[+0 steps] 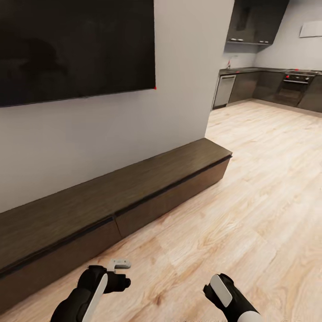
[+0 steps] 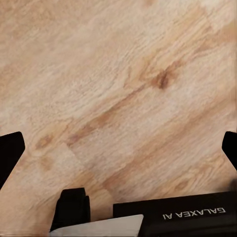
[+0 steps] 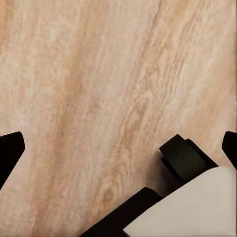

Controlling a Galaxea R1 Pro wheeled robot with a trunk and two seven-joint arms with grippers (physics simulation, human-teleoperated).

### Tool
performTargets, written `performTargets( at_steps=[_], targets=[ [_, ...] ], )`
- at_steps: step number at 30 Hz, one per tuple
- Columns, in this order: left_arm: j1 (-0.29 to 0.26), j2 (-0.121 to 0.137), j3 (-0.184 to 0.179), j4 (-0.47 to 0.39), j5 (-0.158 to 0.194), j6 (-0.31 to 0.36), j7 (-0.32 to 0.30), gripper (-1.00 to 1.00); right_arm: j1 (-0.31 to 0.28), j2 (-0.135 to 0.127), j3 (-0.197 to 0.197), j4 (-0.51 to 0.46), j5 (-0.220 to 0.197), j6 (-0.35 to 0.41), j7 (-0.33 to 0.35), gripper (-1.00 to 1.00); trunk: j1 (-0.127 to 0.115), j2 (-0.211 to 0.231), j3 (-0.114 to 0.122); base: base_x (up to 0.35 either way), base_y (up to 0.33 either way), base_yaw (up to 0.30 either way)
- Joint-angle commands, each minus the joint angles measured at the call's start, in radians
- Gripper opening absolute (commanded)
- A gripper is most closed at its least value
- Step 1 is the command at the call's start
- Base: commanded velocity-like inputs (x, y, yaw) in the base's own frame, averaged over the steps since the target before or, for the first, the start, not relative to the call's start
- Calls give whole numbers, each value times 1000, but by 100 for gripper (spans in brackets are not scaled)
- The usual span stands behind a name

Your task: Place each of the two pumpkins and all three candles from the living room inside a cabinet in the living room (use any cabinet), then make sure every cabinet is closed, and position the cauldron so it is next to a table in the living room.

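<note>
Ahead and to the left of both arms: the long, low, dark brown wooden TV console [image 1: 134,188], set flush against the pale grey wall [image 1: 112,125] beneath the big black wall-mounted screen [image 1: 71,44]. Long axis running from the near left corner of the head view away toward the upper right, ending where the wall ends and the light oak plank floor [image 1: 268,188] opens toward a distant kitchen with dark cabinets [image 1: 255,85]. Two wide drawer fronts visible on the console, split by a thin vertical seam about a third of the way along, both flush and shut, with a shadow groove under the top slab and no handles to be made out. Top surface bare, matte, with faint wood grain.

Nearer of the two: the left gripper [image 1: 121,264], hanging low just in front of the nearer drawer front, close to but not touching it. Well off to the right and farther from the console: the right gripper [image 1: 213,288], over open floor. Both wrist views looking straight down at planks, fingertips spread to the edges of each picture with nothing between them, so both jaws wide and empty.

Judged from this, any drawer pull falls to the left arm, reaching forward and left toward the front's upper edge.
</note>
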Motion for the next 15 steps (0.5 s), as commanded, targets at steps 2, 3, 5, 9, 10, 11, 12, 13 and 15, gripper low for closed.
performTargets(
  at_steps=[2, 3, 5, 9, 10, 11, 12, 13, 15],
  targets=[
    [-1, 0, 0, 17, -1, 0, 1, 100, 4, -1, -4, 0, 0, -2, 1, 100, -8, 14, 4, 0, 0, -239],
    [-1, 0, 0, 23, -1, -3, 1, 100, 8, -1, -5, 0, 0, -6, 1, 100, -12, 21, 7, 0, 0, -239],
    [-1, -1, 0, 31, -3, -17, 2, 100, 11, -4, -7, 0, 1, -18, 1, 100, -19, 35, 11, 0, 0, -239],
    [-7, -3, 0, 65, -18, -36, 3, 100, 13, -18, -7, 9, 0, -41, 1, 100, -35, 63, 20, 0, 0, -239],
    [-13, -8, 0, 80, -26, -39, 4, 100, 13, -20, -8, 12, 0, -45, 1, 100, -38, 70, 22, 0, 0, -239],
    [-19, -13, 0, 98, -35, -43, 7, 100, 14, -21, -8, 14, 1, -47, 1, 100, -42, 77, 24, 0, 0, -239],
    [-25, -18, 0, 118, -48, -53, 15, 100, 14, -22, -7, 15, 1, -49, 1, 100, -46, 84, 27, 0, 0, -239],
    [-36, -25, 0, 151, -65, -77, 35, 100, 14, -22, -7, 16, 1, -50, 1, 100, -50, 91, 29, 0, 0, -239],
    [-47, -37, 0, 181, -74, -99, 60, 100, 14, -22, -6, 16, 1, -51, 1, 100, -58, 105, 33, 0, 0, -239]
  ],
)
